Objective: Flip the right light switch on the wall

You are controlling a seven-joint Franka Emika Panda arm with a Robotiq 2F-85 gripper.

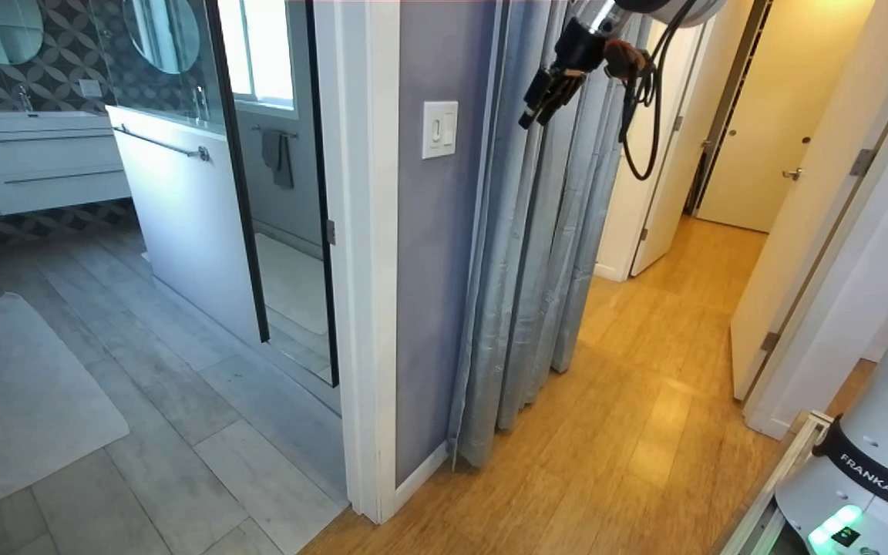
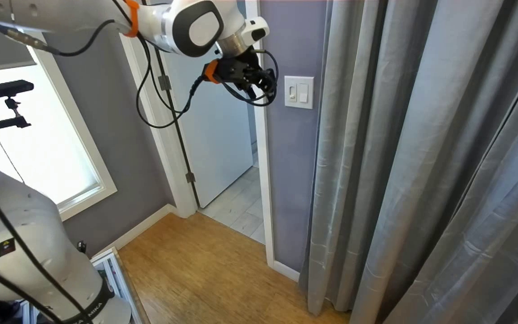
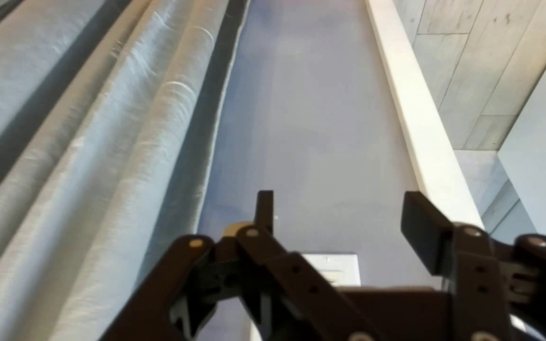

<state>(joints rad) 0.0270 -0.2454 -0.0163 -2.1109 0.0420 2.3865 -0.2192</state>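
Gripper (image 3: 338,206) is hovering empty, jaws standing apart, while the right switch (image 2: 303,93) is sitting upright ahead of it on the wall (image 2: 290,180), untouched, so flipping is probably needing a forward reach.

In an exterior view I look down past the gripper (image 1: 533,121) to a hallway (image 1: 667,324); in an exterior view, also downward, the curtain (image 2: 407,157) fills picture-right of it. Both stand well apart from it and share the wall (image 2: 291,180). My wrist view faces that wall, upside down, close behind the fingers (image 3: 264,210).
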